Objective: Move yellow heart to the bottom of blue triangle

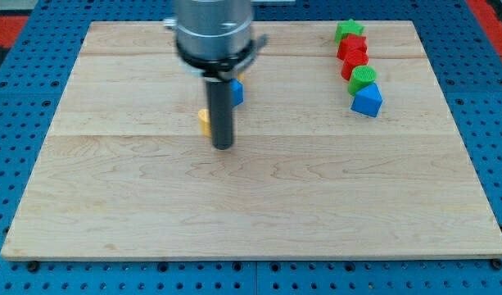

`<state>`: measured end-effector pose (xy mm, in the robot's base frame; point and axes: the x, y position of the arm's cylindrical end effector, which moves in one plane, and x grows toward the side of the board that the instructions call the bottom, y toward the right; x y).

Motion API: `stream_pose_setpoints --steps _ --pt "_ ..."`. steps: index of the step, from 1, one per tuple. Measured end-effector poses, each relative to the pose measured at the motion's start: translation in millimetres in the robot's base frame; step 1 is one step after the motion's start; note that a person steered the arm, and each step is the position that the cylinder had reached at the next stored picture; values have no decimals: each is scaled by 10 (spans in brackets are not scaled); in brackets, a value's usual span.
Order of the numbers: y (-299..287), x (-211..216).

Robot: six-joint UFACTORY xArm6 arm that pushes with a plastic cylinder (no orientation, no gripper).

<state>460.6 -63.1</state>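
My dark rod comes down from the view's top centre and my tip [223,147] rests on the wooden board. A yellow block [203,120], mostly hidden behind the rod, pokes out just left of it, slightly above the tip; its shape cannot be made out. A blue block [237,91] shows right of the rod, partly hidden, above the tip. A blue triangle-like block [367,100] sits far off at the view's right, at the bottom of a column of blocks.
Above the right-hand blue block stand a green round block [364,77], two red blocks [355,64] [352,46] and a green star-like block [347,31]. The wooden board [251,205] lies on a blue pegboard.
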Motion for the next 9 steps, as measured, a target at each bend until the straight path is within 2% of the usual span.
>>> stream_pose_setpoints --steps 1,4,7,9 --pt "-508 -63" --pt "358 -449" --pt "423 -830" --pt "732 -785"
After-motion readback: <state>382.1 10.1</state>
